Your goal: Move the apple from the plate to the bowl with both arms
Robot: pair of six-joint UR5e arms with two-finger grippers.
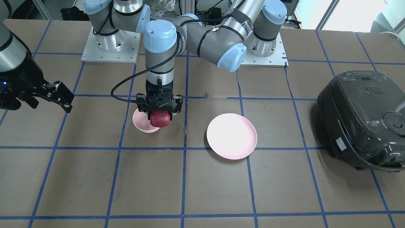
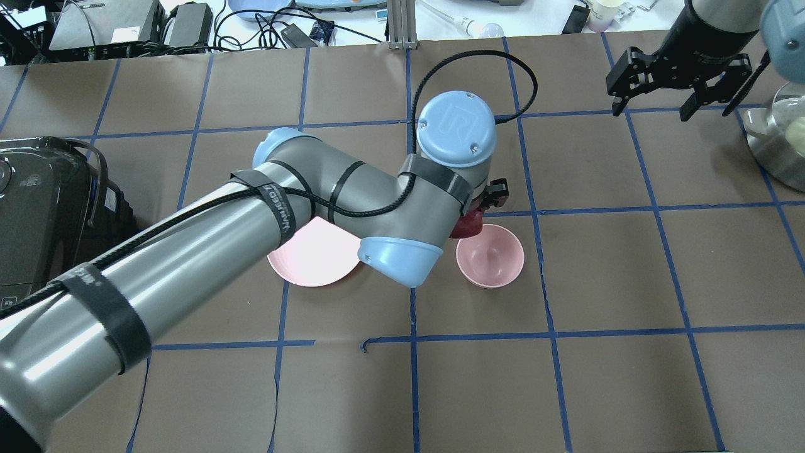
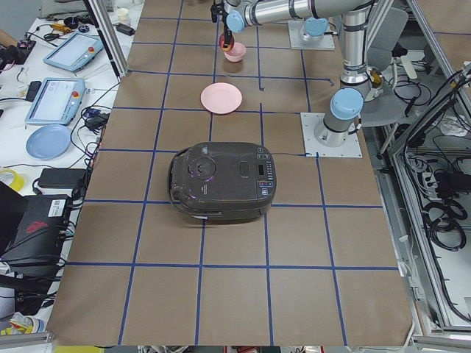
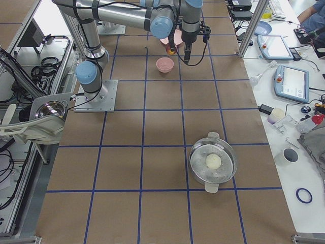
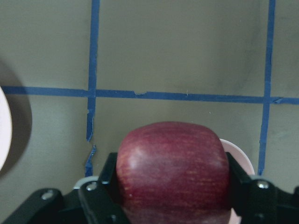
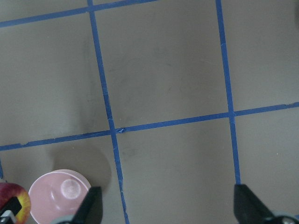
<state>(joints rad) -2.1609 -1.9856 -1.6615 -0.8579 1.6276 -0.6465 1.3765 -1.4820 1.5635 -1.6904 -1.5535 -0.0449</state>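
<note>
From overhead we barely see the apple, just a red sliver poking out under the wrist of the left arm. The left wrist camera is basically full of it though, and the front camera shows it up off the table. The left gripper is clamped on the apple with a finger on each side. It hangs over the edge of the bowl, on the side toward the plate, not down inside it. The right gripper sits well off to the side with its fingers spread wide.
</note>
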